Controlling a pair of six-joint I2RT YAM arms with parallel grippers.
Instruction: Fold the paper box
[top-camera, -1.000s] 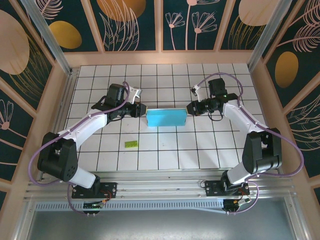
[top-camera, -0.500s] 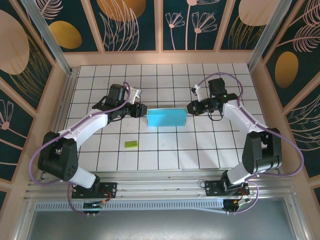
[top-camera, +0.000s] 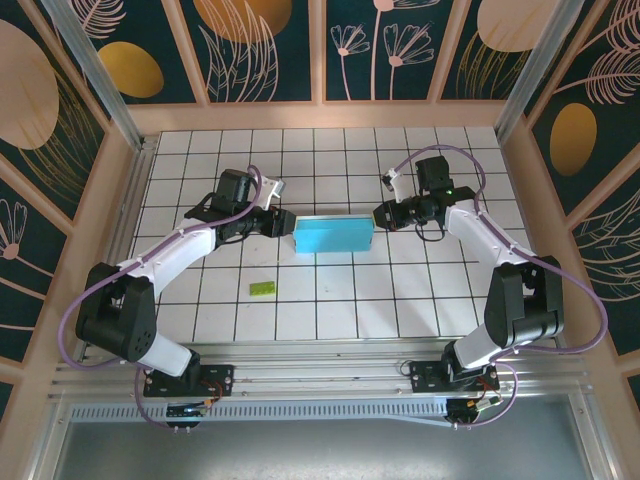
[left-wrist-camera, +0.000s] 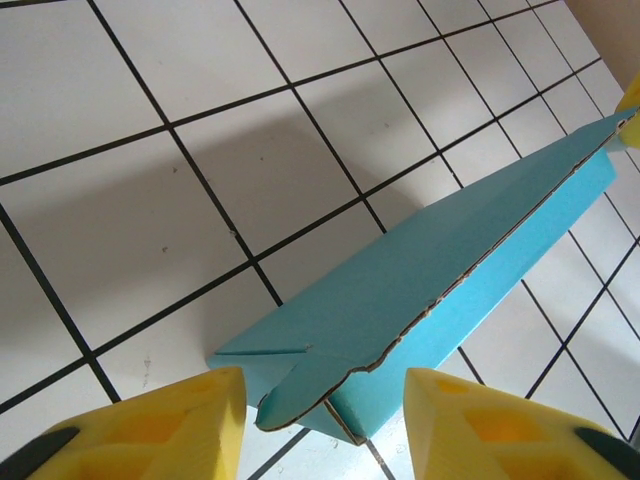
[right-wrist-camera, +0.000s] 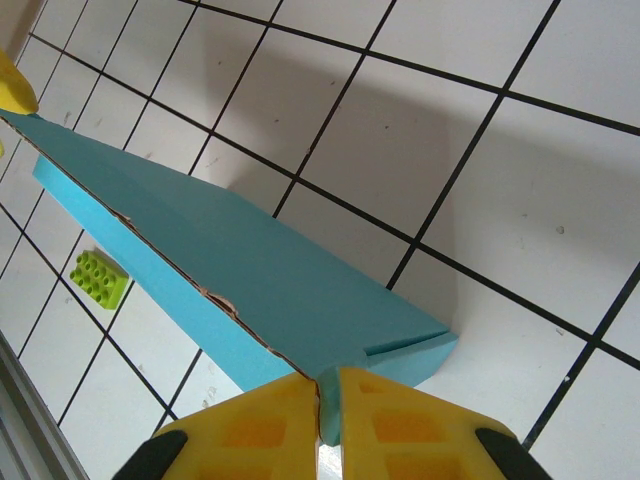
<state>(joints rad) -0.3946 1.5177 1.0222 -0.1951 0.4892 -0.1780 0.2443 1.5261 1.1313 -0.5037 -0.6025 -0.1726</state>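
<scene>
The paper box (top-camera: 333, 236) lies as a shallow light-blue rectangle in the middle of the tiled table, its long seam ragged. My left gripper (top-camera: 286, 224) is at its left end. In the left wrist view that gripper (left-wrist-camera: 325, 430) is open, its yellow fingers (left-wrist-camera: 160, 430) standing either side of the near end of the paper box (left-wrist-camera: 420, 280) with a gap on each side. My right gripper (top-camera: 380, 215) is at the right end. In the right wrist view it (right-wrist-camera: 328, 405) is shut on the blue end edge of the paper box (right-wrist-camera: 270, 270).
A small green brick (top-camera: 262, 288) lies on the tiles in front of the box, toward the left, also seen as the green brick (right-wrist-camera: 98, 277) in the right wrist view. The white tiled table (top-camera: 330, 160) is ringed by wooden walls (top-camera: 320, 115).
My left gripper's jaws have opened wider. The right gripper has stayed clamped on the right end and the box has not shifted.
</scene>
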